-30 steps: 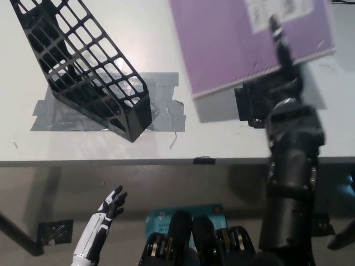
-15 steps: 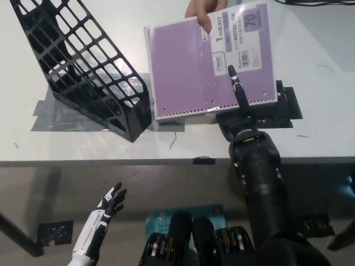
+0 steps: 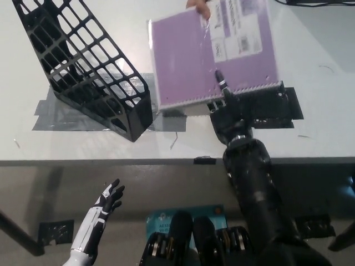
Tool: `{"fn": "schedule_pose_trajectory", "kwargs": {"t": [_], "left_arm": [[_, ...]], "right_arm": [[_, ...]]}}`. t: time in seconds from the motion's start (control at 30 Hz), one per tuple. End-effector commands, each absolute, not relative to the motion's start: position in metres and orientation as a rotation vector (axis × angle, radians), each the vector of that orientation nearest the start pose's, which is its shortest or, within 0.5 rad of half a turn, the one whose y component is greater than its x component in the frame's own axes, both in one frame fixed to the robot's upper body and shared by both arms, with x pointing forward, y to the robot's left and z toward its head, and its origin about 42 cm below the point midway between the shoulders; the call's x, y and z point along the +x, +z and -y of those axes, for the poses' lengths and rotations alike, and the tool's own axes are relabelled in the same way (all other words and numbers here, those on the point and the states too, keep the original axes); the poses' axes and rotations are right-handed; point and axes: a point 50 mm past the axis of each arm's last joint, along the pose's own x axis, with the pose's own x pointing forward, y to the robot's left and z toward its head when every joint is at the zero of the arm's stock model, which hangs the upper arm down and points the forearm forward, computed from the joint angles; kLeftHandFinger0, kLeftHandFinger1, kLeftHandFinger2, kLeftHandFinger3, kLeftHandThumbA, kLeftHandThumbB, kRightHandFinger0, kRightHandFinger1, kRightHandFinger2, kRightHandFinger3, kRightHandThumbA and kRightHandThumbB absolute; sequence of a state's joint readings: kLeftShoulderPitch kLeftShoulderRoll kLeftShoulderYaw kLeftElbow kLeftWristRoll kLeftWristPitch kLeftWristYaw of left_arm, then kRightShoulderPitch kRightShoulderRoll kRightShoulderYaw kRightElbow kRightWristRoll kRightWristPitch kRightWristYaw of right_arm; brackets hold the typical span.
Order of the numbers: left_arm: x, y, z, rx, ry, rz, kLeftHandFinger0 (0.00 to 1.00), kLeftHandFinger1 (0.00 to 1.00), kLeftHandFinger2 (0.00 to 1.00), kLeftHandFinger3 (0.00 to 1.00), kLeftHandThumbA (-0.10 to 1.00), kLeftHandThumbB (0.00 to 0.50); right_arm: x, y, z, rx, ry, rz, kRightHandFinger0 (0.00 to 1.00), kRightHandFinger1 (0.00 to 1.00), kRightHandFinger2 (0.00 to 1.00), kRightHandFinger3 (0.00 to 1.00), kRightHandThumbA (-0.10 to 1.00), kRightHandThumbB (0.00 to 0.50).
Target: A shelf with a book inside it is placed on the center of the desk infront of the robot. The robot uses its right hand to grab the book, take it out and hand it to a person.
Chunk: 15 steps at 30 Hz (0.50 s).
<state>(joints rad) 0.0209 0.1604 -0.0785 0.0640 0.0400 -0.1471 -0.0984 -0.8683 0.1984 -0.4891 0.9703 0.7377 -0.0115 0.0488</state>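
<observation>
Right hand [image 3: 226, 108]: holds purple book [image 3: 211, 52] up over bench [image 3: 310, 138]
Person's hand [image 3: 198, 6]: touching book's top edge
Left hand [image 3: 108, 200]: empty, fingers spread, below bench
Shelf [image 3: 83, 66]: empty

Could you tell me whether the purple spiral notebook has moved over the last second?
Yes. The purple spiral notebook has shifted left, toward the black mesh shelf taped to the desk, held by the black right hand and a person's fingers.
</observation>
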Motion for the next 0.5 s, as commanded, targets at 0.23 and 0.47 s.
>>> {"fn": "schedule_pose_trajectory", "kwargs": {"t": [0.23,0.47], "left_arm": [[0.276,0.095,-0.241,0.192,-0.199,0.116,1.00,1.00,1.00,1.00,1.00,0.277],[0.276,0.096,-0.240,0.181,-0.205,0.108,1.00,1.00,1.00,1.00,1.00,0.277]], "right_arm": [[0.446,0.309,0.100,0.779,0.486,0.438,1.00,1.00,1.00,1.00,1.00,0.477],[0.377,0.371,0.136,0.596,0.517,0.719,1.00,1.00,1.00,1.00,1.00,0.500]]}}
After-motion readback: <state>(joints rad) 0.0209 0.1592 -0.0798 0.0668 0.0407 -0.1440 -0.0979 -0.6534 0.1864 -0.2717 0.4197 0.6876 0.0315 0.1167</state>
